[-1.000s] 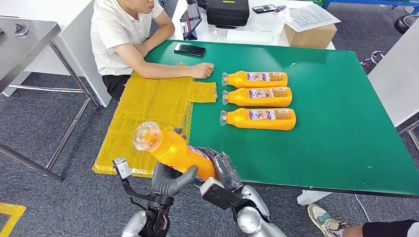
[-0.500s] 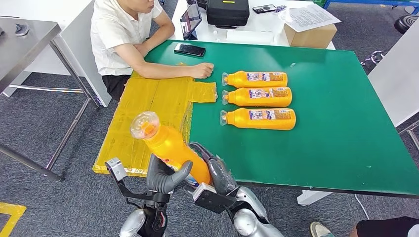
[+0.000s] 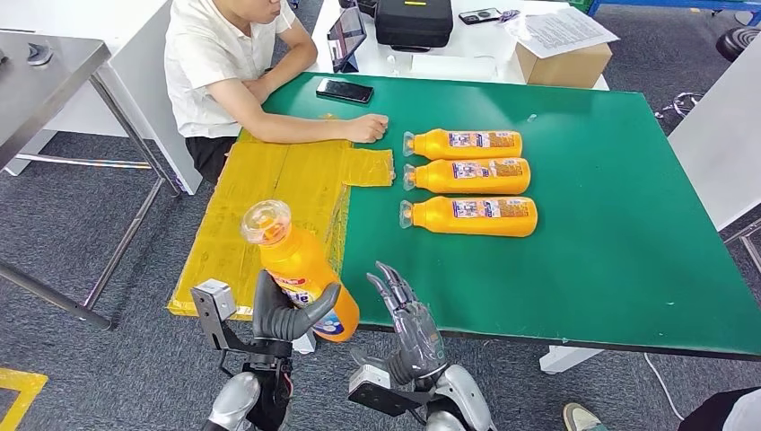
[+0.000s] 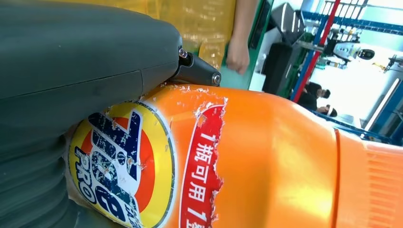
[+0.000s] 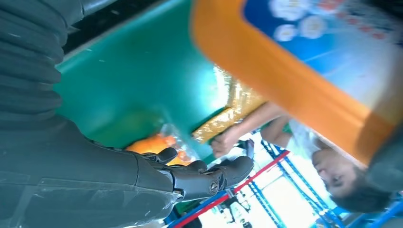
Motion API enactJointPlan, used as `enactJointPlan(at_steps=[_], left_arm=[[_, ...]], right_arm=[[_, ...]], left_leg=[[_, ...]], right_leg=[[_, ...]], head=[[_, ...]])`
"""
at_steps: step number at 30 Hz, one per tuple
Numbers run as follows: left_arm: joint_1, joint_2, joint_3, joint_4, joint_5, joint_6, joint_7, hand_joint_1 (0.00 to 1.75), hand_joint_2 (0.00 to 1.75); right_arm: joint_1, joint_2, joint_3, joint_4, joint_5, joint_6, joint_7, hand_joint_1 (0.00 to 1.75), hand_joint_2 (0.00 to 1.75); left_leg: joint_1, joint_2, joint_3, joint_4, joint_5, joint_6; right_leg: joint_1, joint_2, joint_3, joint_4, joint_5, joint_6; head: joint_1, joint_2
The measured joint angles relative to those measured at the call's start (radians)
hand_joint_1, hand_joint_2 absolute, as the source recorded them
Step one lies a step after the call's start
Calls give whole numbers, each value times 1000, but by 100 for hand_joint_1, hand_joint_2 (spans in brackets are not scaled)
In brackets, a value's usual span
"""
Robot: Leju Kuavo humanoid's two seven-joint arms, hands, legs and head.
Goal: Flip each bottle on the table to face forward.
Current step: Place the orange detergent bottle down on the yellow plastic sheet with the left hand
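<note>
Left side first: I see a grey metal table [image 3: 36, 63] at the far left edge, well apart from everything else. A person [image 3: 215, 67] in a white shirt sits at the green surface [image 3: 610, 224], forearm laid across its corner, fist [image 3: 366, 128] resting just beside the yellow taped sheet [image 3: 269, 193] that overhangs the near-left edge.

My left hand [image 3: 285, 314] grips the held bottle [image 3: 301, 269] around its lower body — orange, cap up and tilted toward the person, off the near edge of the surface and over the yellow sheet's corner. Left wrist view shows the thumb [image 4: 71, 61] pressed against the bottle's round label [image 4: 119, 161], label worn and torn along a red strip.

My right hand [image 3: 408, 314] is just to the right of that bottle, not touching it, fingers spread and pointing up — holding nothing. Right wrist view has the fingers [image 5: 209, 178] apart over the green surface, with the held bottle's back label [image 5: 332, 42] blurred close by.

Further out, mid-surface: three bottles [image 3: 468, 173] lying on their sides in a neat column, caps pointing toward the person, labels up, each just beside the next.

Behind the surface: a phone [image 3: 345, 90] on the green edge, then a tablet [image 3: 346, 36], a black case [image 3: 413, 22], papers [image 3: 561, 31] and a cardboard box [image 3: 565, 65] on a white table.
</note>
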Motion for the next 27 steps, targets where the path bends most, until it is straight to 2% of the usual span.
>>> enactJointPlan(at_steps=[4, 6, 9, 13, 19, 23, 25, 27], left_arm=[[-4, 15, 10, 2, -98, 60, -13, 174, 175], [-13, 33, 11, 5, -227, 116, -18, 174, 175], [-46, 70, 14, 30, -459, 186, 14, 175, 175], [-139, 120, 16, 133, -758, 207, 106, 175, 175], [-206, 152, 18, 222, -808, 206, 128, 175, 175], [-222, 162, 18, 247, -816, 201, 132, 158, 175], [-240, 164, 18, 269, -841, 172, 149, 167, 175], [-278, 166, 18, 310, -875, 119, 164, 175, 175]], right_arm=[[32, -6, -22, -12, 28, -44, -6, 0, 175], [63, 3, -66, -42, 61, -71, -57, 0, 175], [127, 48, -206, -140, 106, -84, -197, 0, 175], [180, 98, -376, -324, 87, -89, -234, 0, 175], [211, 129, -479, -458, 80, -92, -238, 0, 175], [218, 138, -502, -492, 75, -92, -239, 0, 175], [219, 141, -506, -506, 48, -92, -239, 0, 175], [215, 144, -507, -518, -1, -92, -239, 0, 87]], left_leg=[[0, 0, 0, 0, 0, 0], [0, -1, 0, 0, 0, 0], [0, -1, 0, 0, 0, 0], [0, -2, -1, 0, 1, 0], [0, 0, 0, 0, 2, 0], [0, 0, 0, 0, 2, 0], [0, 0, -1, 0, 2, 0], [0, -1, 0, 0, 2, -1]], right_leg=[[0, 0, 0, 0, 0, 0], [0, -1, 0, 0, 0, 0], [0, -1, -1, 0, 0, 0], [0, -4, 0, 0, 0, -1], [0, -3, -1, 0, 2, -3], [0, -3, -1, 0, 2, -3], [0, -3, -1, 0, 2, -3], [0, -3, 0, 0, 2, -3]], head=[[0, 0], [0, 0], [0, 0], [0, 0], [0, 0], [0, 0], [0, 0], [0, 0]])
